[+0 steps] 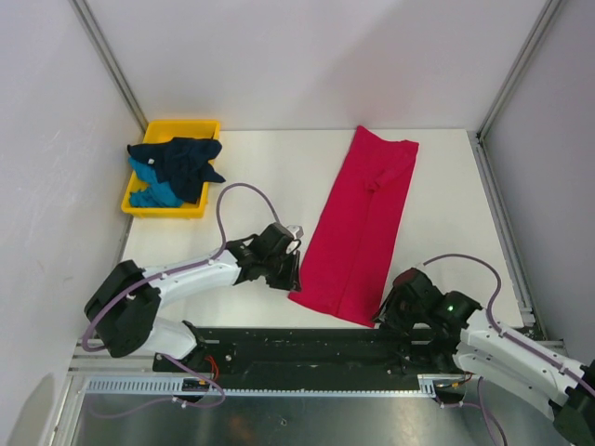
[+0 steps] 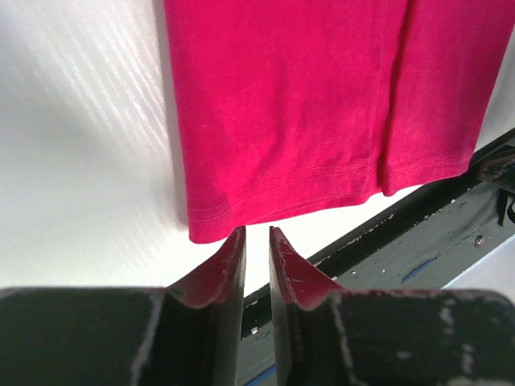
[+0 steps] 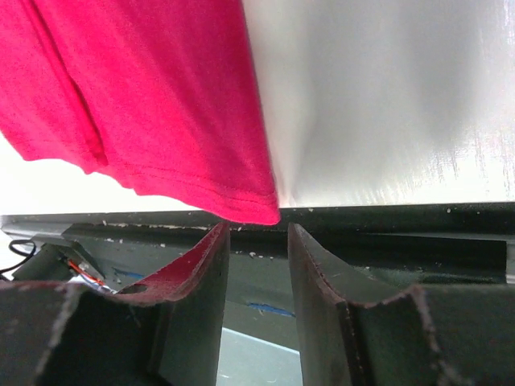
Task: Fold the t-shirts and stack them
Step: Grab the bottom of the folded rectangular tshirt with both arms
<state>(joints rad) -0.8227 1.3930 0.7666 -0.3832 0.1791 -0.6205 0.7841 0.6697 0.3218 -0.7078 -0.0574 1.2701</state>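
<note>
A: Top external, left to right?
B: Far-left tray [image 1: 182, 124] holds navy shirt [image 1: 186, 158] and teal shirt [image 1: 153, 195]. My left gripper [image 2: 256, 233] narrow, empty, at crimson shirt [image 1: 358, 228] near-left corner; right gripper [image 3: 257, 227] wider, empty, near-right corner.
A: Step?
B: Looks like crosswise fold next: pinch both corners.

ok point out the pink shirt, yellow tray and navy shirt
pink shirt [image 1: 358, 232], top view, middle of the cloth
yellow tray [image 1: 186, 124], top view, far rim
navy shirt [image 1: 181, 158], top view, crumpled middle
</note>
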